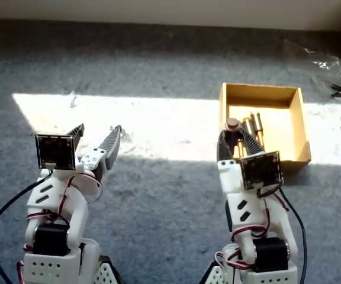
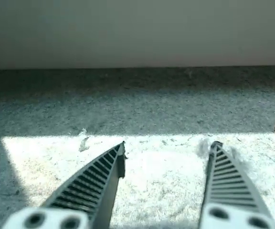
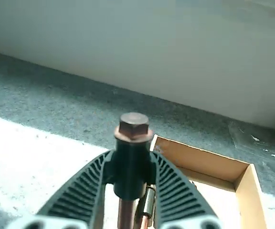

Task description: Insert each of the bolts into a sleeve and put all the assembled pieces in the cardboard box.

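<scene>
Right hand [image 3: 131,156], sleeved bolt [image 3: 133,128], by box [image 1: 262,93]

Grey carpet [image 1: 158,201] crossed by a sunlit band [image 1: 158,127], pale wall [image 2: 137,28] behind.

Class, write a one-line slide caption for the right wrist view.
Jaws grip a black sleeve with a bolt through it, upright beside the open cardboard box.

A copper-headed bolt [image 3: 133,125] stood upright in a black sleeve [image 3: 130,171], held between the fingers of the right gripper [image 3: 132,160] over the left side of the open tan cardboard box [image 1: 259,90], where a few brassy assembled pieces [image 1: 252,127] lay side by side.
</scene>
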Available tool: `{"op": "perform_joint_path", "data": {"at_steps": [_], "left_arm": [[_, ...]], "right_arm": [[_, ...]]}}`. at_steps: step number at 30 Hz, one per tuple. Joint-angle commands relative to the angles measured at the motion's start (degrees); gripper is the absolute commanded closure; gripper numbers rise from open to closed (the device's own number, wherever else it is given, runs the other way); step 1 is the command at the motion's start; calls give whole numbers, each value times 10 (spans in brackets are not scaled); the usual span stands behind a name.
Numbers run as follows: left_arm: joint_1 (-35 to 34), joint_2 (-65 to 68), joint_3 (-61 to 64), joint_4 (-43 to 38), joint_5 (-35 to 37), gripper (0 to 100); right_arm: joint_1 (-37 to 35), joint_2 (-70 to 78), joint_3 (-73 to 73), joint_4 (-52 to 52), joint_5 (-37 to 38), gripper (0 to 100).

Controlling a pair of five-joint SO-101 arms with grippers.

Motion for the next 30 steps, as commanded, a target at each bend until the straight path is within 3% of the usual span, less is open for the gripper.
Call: {"op": "perform_joint_path", "data": {"at_steps": [1,7,16,24,30], "left_arm": [[-4,-4,-4,-10,1,812],[-4,-4,-3,-10,1,998],[-7,-4,28,-11,-2,995],[-8,-5,37,-10,-4,995],[-58,-5,38,2,-4,995]], "right_arm": [[26,88,-71,-2,-8,993],[36,220,-134,-2,-8,993],[79,392,-236,4,-43,993],[86,530,-428,109,-43,993],[130,646,-552,160,-43,993]]}}
